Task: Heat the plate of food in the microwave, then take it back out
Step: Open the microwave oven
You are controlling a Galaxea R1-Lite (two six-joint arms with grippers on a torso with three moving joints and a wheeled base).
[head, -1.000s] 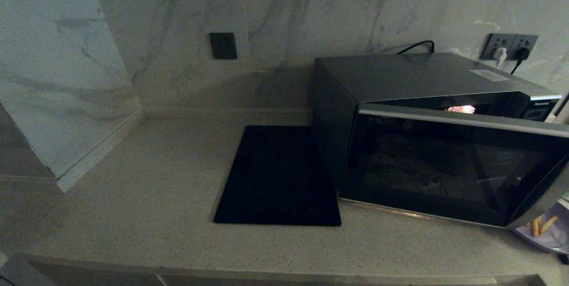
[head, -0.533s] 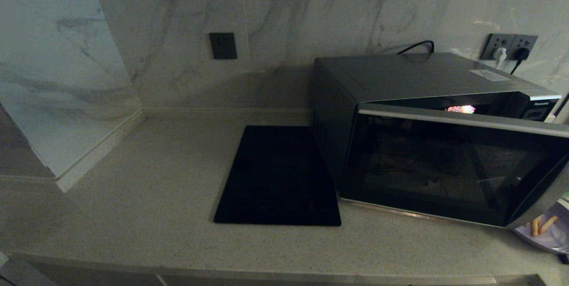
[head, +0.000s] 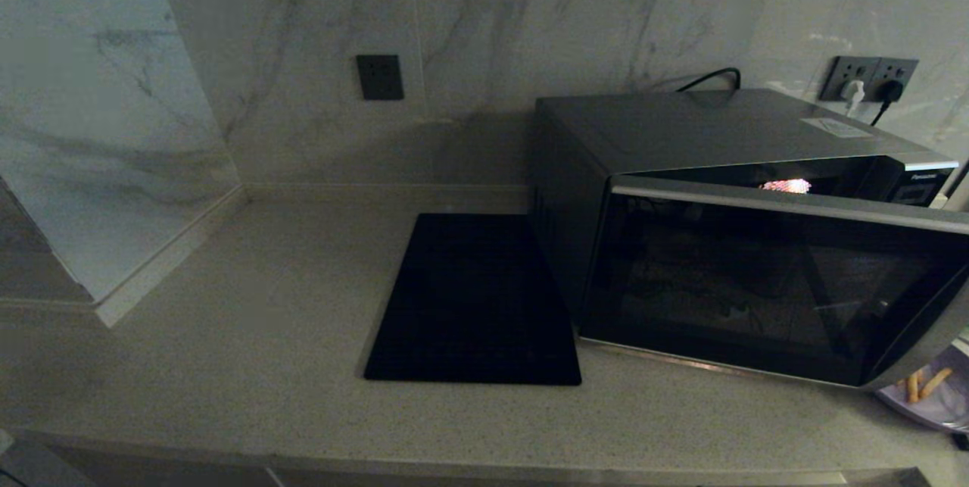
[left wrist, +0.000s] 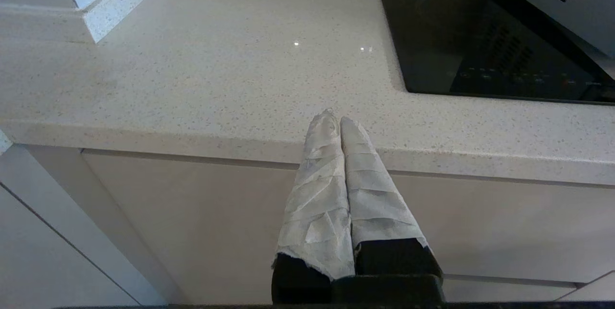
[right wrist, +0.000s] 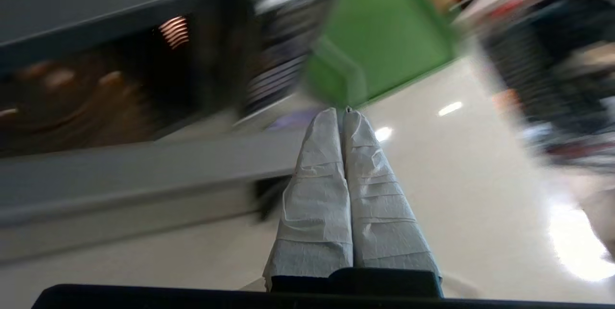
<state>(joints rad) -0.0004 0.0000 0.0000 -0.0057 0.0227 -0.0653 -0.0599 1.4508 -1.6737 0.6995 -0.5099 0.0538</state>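
Microwave (head: 727,245), door ajar, right on my counter (head: 250,335); plate (head: 927,396) at its near right corner. Left gripper (left wrist: 340,121) closed empty by the counter edge. Right gripper (right wrist: 342,114) closed, empty.

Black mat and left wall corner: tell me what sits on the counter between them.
Nothing: in the head view the countertop between the black mat and the wall corner is bare.

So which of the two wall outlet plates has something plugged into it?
The wall outlet plate behind the microwave, at far right: it holds a white and a black plug. The dark plate above the black mat is bare.
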